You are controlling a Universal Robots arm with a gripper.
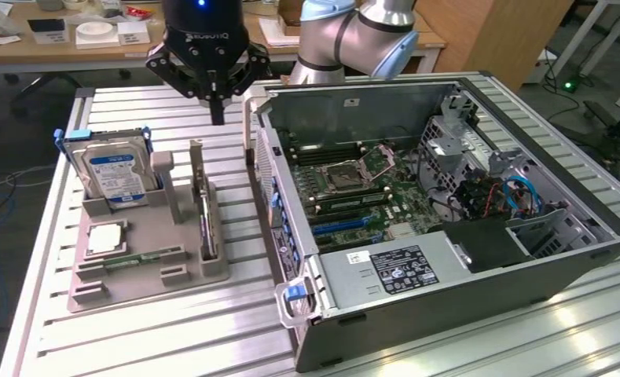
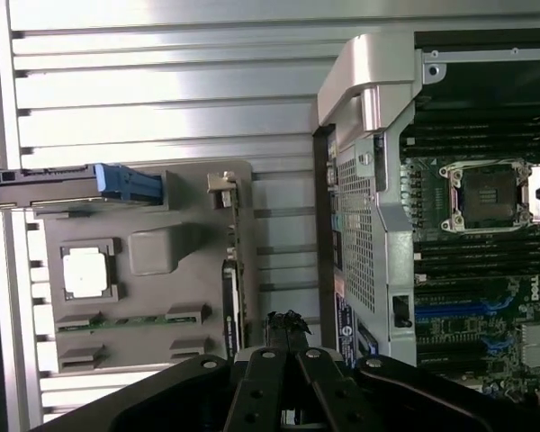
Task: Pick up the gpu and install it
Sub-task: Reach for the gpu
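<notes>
Overhead, the black two-fingered tool [image 1: 218,118] hangs above the ribbed aluminium surface [image 1: 184,338] with its fingers pressed together, holding nothing. Below it and a little toward the camera, the thin dark rectangular gpu [image 1: 207,224] stands on edge in a slot of the grey plastic holder tray [image 1: 174,263] (its silver bracket end is toward the tool), untouched. A silver hard drive with a blue label [image 1: 115,177] stands in the same tray, toward the exterior view's left. The open dark-grey computer case [image 1: 561,196] lies just beside the tray at the exterior view's right.
</notes>
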